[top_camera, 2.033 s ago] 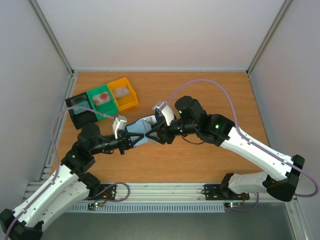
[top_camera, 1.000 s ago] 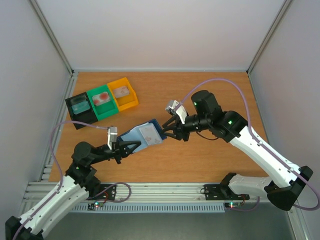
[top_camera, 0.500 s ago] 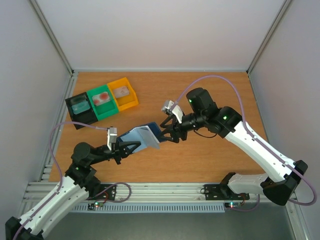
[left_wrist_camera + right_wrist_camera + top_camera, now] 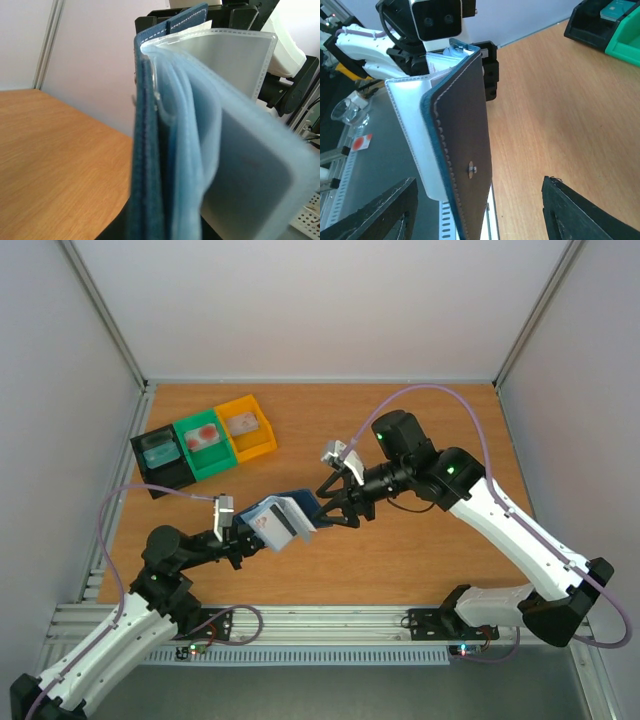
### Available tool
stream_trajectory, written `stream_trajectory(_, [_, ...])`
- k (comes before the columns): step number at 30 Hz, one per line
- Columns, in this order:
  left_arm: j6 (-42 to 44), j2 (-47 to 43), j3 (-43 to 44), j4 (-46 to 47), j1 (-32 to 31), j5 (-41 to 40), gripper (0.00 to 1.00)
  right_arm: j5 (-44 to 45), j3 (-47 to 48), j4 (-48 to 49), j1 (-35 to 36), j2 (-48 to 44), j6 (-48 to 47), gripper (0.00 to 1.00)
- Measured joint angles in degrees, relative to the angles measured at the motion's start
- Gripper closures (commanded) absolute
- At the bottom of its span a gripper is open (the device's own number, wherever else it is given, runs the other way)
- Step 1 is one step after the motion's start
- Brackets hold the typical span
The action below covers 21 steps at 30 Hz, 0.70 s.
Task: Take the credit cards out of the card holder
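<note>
Left gripper [image 4: 247,536] is clenched on the left end of the card holder [image 4: 283,517]. It holds the holder up above the table, open like a book. The navy cover is turned toward the right arm, and the pale leaves fan toward the overhead camera.

Right gripper [image 4: 328,508] is released. Its fingers [image 4: 377,215] stand wide apart on either side of the cover's free edge, and in the right wrist view neither one touches it. That view shows the dark stitched cover, with a small metal stud, standing nearly upright. A clear plastic sleeve spreads out behind it.

From the left wrist the holder fills the frame, with the blue cover at left and several translucent blue-grey sleeves splayed to the right. The front sleeve is blurred and has a greyish rectangle inside; whether that is a card I cannot tell. From above, the uppermost leaf shows a pale face with a faint reddish mark.

Three credit cards [image 4: 203,435] lie well apart from the holder at the table's far left, one in each of three bins set side by side. A teal one is in the black bin [image 4: 170,481], one pale with red marks is in the green bin [image 4: 216,463], and a pale one is in the yellow bin [image 4: 259,446]. The bins sit on the wooden table [image 4: 420,420], which is enclosed by pale walls [image 4: 300,300].
</note>
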Motion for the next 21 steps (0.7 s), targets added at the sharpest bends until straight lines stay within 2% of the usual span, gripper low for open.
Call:
stream_trajectory(2, [0.02,-0.22,0.00,-0.09,-0.02,-0.15,1.00,-0.13,-0.28,1.18,0.00,0.31,0.83,0.26])
stream_trajectory(6, [0.22,-0.35,0.00,-0.24,-0.04,-0.31,1.00,0.63,-0.37,2.91,0.33,0.31,2.84,0.27])
stream_trajectory(9, [0.22,-0.46,0.00,-0.42,-0.04,-0.61,1.00,4.50,-0.76,4.42,1.18,-0.17,4.74,0.27])
stream_trajectory(15, [1.27,-1.29,0.00,-1.60,-0.61,-2.78,1.00,15.82,-3.06,6.54,1.68,-8.83,9.14,0.38])
stream_trajectory(18, [1.99,-1.38,0.00,-2.69,-0.68,-4.57,1.00,17.11,-2.67,7.87,2.71,-13.09,10.78,0.39])
stream_trajectory(21, [2.60,-1.38,0.00,-3.91,-0.68,-5.86,1.00,16.17,-0.07,7.67,8.02,-12.68,11.23,0.39])
